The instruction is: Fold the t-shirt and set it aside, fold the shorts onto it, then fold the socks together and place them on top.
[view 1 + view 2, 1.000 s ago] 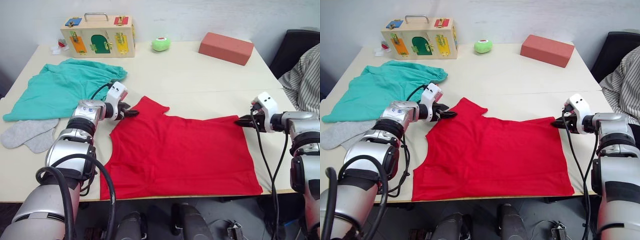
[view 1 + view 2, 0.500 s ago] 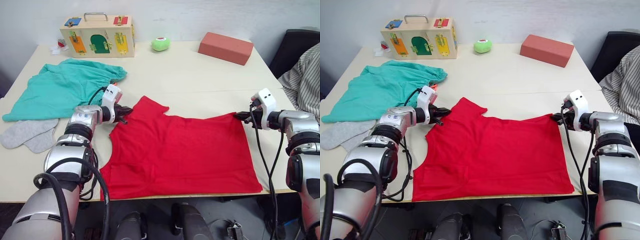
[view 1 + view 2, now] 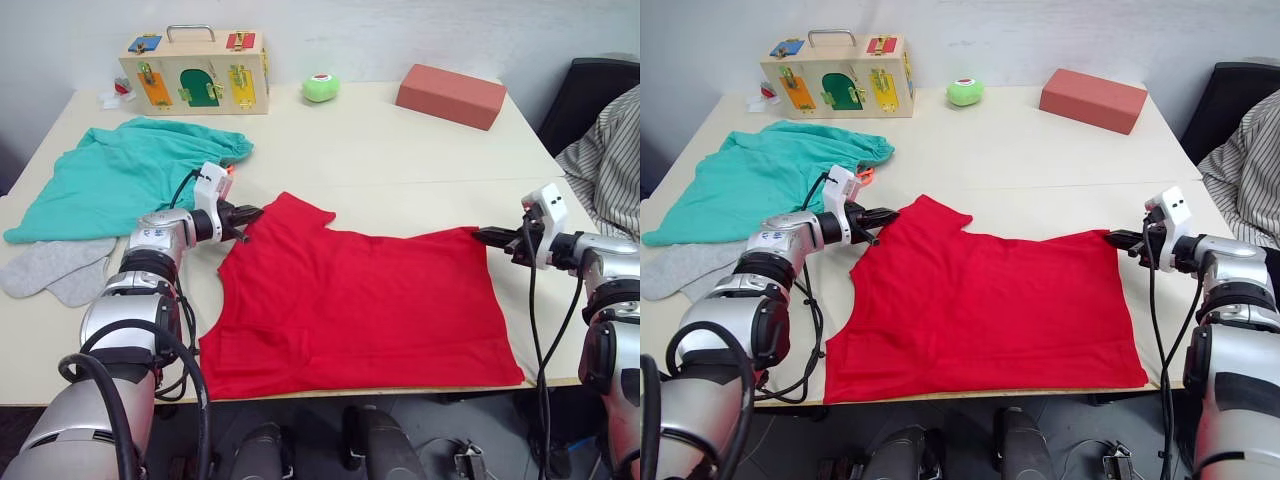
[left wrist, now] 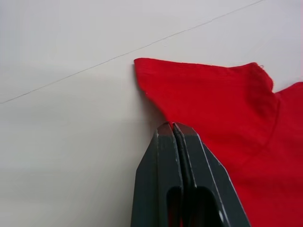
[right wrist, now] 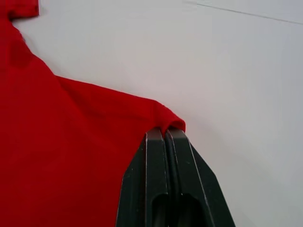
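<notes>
We see left hand (image 3: 252, 212) and right hand (image 3: 484, 236) both pinched closed on opposite t-shirt (image 3: 360, 300) edges, flat on tabletop (image 3: 400, 160).

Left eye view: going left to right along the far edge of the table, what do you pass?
Wooden latch box → green ball-like toy → salmon-red block.
</notes>
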Available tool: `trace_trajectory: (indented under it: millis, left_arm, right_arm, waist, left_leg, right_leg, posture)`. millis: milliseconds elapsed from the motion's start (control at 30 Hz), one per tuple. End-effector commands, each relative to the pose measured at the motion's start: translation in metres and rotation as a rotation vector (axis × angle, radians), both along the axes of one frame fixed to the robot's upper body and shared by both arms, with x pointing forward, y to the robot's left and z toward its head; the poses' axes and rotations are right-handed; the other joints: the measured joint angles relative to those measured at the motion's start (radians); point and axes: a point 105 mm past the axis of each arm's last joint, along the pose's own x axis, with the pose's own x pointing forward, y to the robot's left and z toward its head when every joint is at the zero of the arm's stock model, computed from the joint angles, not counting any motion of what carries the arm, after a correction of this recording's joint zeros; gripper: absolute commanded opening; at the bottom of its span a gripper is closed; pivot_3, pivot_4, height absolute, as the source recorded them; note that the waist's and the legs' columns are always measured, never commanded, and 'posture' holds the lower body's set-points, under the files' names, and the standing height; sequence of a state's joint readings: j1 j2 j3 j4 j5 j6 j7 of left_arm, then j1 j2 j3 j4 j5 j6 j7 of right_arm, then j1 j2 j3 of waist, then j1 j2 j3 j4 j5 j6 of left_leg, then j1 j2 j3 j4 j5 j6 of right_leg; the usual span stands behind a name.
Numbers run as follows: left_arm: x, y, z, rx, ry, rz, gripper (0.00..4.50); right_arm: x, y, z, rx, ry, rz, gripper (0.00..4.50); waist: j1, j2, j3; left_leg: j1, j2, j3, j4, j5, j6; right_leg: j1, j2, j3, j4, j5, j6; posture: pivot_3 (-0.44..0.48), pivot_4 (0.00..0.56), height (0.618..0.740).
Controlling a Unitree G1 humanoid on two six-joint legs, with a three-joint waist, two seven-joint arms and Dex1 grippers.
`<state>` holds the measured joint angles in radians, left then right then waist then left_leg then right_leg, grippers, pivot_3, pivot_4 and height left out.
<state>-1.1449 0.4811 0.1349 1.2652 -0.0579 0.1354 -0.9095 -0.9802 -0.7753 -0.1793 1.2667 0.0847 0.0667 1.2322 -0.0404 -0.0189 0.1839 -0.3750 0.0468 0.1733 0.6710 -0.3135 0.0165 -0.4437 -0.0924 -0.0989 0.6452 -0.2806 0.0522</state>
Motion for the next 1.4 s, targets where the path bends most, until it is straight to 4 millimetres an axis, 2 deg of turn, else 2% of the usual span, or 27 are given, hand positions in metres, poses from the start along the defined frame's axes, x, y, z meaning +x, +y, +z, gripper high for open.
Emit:
trace_trajectory:
  millis: [33, 400, 667, 967, 1033, 1167, 1300, 1400]
  left_arm:
    - [-0.003, 0.009, 0.018, 0.033, -0.088, -0.036, 0.01]
    - [-0.019, 0.026, 0.014, 0.054, -0.143, -0.077, 0.01]
    - [-0.034, 0.034, 0.0, 0.093, -0.157, -0.078, 0.01]
    - [-0.062, 0.029, -0.016, 0.119, -0.151, -0.113, 0.01]
    - [-0.064, 0.028, -0.015, 0.111, -0.159, -0.109, 0.01]
    - [-0.056, 0.029, 0.002, 0.021, -0.155, -0.068, 0.01]
    - [-0.042, 0.013, 0.015, 0.021, -0.113, -0.104, 0.84]
    - [-0.031, 0.011, 0.017, -0.018, -0.044, -0.075, 1.79]
  right_arm:
    - [-0.007, -0.015, 0.024, 0.028, -0.116, -0.007, 0.0]
    - [-0.024, -0.027, 0.019, 0.103, -0.166, -0.006, 0.0]
    - [-0.043, -0.031, -0.01, 0.097, -0.135, -0.004, 0.0]
    - [-0.051, -0.019, -0.044, 0.082, -0.083, 0.016, 0.0]
    - [-0.052, -0.017, -0.047, 0.077, -0.079, 0.022, 0.0]
    - [-0.051, -0.016, -0.046, 0.068, -0.08, 0.028, 0.0]
    - [-0.047, -0.014, -0.041, 0.062, -0.093, 0.037, 0.0]
    - [-0.046, -0.011, -0.04, 0.057, -0.098, 0.052, 0.0]
  waist:
    - [0.0, 0.0, 0.0]
    - [0.0, 0.0, 0.0]
    - [0.006, 0.0, 0.0]
    - [0.008, 0.0, 0.0]
    - [0.009, 0.0, 0.0]
    - [0.01, 0.0, 0.0]
    - [0.013, 0.0, 0.0]
    - [0.012, 0.0, 0.0]
  left_leg:
    - [0.0, 0.0, 0.0, 0.0, 0.0, 0.0]
    - [0.0, 0.0, 0.0, 0.001, 0.0, 0.0]
    - [0.0, 0.0, 0.0, 0.003, 0.0, 0.0]
    - [0.001, 0.001, -0.001, 0.005, 0.0, 0.0]
    - [0.001, 0.0, -0.001, 0.005, 0.0, 0.0]
    - [0.001, 0.001, -0.001, 0.007, 0.0, 0.0]
    - [0.001, 0.0, -0.001, 0.008, -0.001, 0.001]
    - [0.001, 0.0, -0.001, 0.009, -0.001, 0.001]
  right_leg:
    - [0.0, 0.0, 0.0, 0.0, 0.0, 0.0]
    - [0.0, 0.0, 0.0, 0.0, 0.0, 0.0]
    - [0.0, -0.001, 0.001, 0.0, 0.0, 0.0]
    - [0.0, -0.001, 0.01, 0.002, 0.0, 0.0]
    - [0.0, -0.001, 0.01, 0.002, 0.0, 0.0]
    - [0.0, -0.002, 0.01, 0.003, 0.0, 0.0]
    - [0.001, -0.002, 0.01, 0.004, 0.0, 0.0]
    - [0.001, -0.002, 0.01, 0.004, 0.0, 0.0]
  posture:
    - [0.0, 0.15, 0.74]
    - [0.0, 0.15, 0.74]
    - [0.0, 0.15, 0.74]
    - [0.0, 0.15, 0.74]
    - [0.0, 0.15, 0.74]
    - [0.0, 0.15, 0.74]
    - [0.0, 0.15, 0.74]
    - [0.0, 0.15, 0.74]
